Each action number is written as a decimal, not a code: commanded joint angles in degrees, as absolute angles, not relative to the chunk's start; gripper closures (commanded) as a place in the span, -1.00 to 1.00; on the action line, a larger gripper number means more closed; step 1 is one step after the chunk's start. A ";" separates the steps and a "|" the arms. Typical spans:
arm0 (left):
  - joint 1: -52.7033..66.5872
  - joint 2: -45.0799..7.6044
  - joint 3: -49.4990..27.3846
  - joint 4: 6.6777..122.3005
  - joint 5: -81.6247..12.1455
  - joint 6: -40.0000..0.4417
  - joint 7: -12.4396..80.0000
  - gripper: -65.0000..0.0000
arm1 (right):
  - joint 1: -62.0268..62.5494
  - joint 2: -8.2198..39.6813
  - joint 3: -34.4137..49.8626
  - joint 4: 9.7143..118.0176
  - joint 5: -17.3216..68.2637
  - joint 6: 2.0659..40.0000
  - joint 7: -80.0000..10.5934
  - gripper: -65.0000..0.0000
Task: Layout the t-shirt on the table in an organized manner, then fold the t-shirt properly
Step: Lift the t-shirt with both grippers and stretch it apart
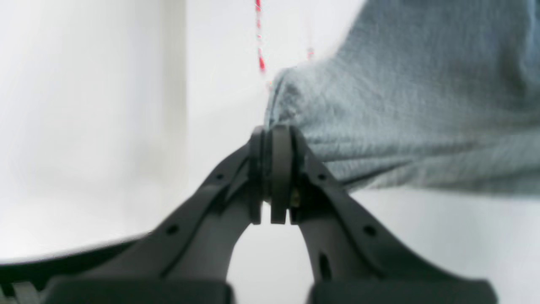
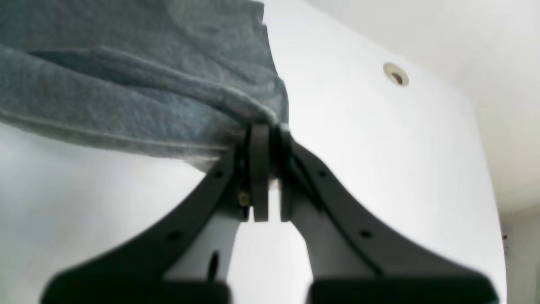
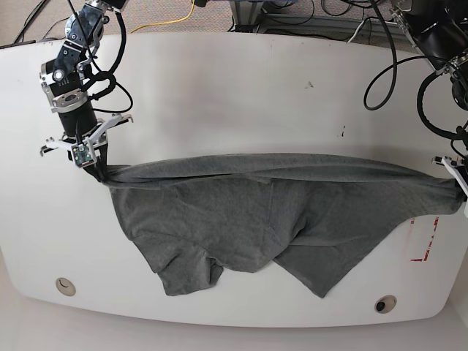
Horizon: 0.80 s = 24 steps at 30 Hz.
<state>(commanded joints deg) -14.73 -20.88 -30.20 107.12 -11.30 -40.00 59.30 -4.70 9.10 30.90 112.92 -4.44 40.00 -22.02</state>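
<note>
Both grippers were clamped tight on opposite ends of the t-shirt [image 3: 263,212]: the right gripper [image 2: 267,131] and the left gripper [image 1: 274,131] held it stretched taut, its lower half draped on the table [image 3: 234,95].

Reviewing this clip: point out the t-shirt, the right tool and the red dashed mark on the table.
t-shirt [image 3: 241,212], base view: middle of the grey cloth stretched between the arms.
right tool [image 2: 266,131], right wrist view: fingertips pinched on the shirt's edge.
red dashed mark [image 3: 424,245], base view: by the shirt's corner near the left arm.
</note>
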 joint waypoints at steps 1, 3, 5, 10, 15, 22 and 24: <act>-16.04 -20.44 -29.58 107.65 -11.30 -40.00 59.30 1.00 | -3.30 9.63 30.73 112.92 -4.35 40.00 -23.34 1.00; -18.68 -19.47 -28.35 108.35 -11.21 -40.00 59.30 1.00 | 0.40 10.59 29.76 112.75 -4.44 40.00 -25.27 1.00; -22.90 -18.42 -26.59 108.44 -11.21 -40.00 59.47 1.00 | 5.32 11.91 28.35 112.22 -4.97 40.00 -27.91 1.00; -34.59 -16.75 -23.60 108.53 -11.30 -39.25 63.69 1.00 | 16.66 16.48 24.40 109.23 -4.97 40.00 -33.19 1.00; -47.43 -16.57 -21.76 107.47 -11.21 -36.70 65.80 1.00 | 29.05 21.14 19.65 103.87 -4.97 40.00 -36.44 1.00; -64.13 -17.89 -17.27 101.05 -11.21 -36.09 65.80 1.00 | 45.67 26.59 12.88 96.66 -4.97 40.00 -40.66 1.00; -68.79 -17.89 -16.48 97.98 -11.21 -36.09 65.63 1.00 | 49.54 28.09 11.12 94.99 -4.97 40.00 -41.10 1.00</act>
<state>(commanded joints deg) -68.79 -17.89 -16.48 97.98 -11.21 -36.09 65.63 49.54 28.09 11.12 94.99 -4.97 40.00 -41.10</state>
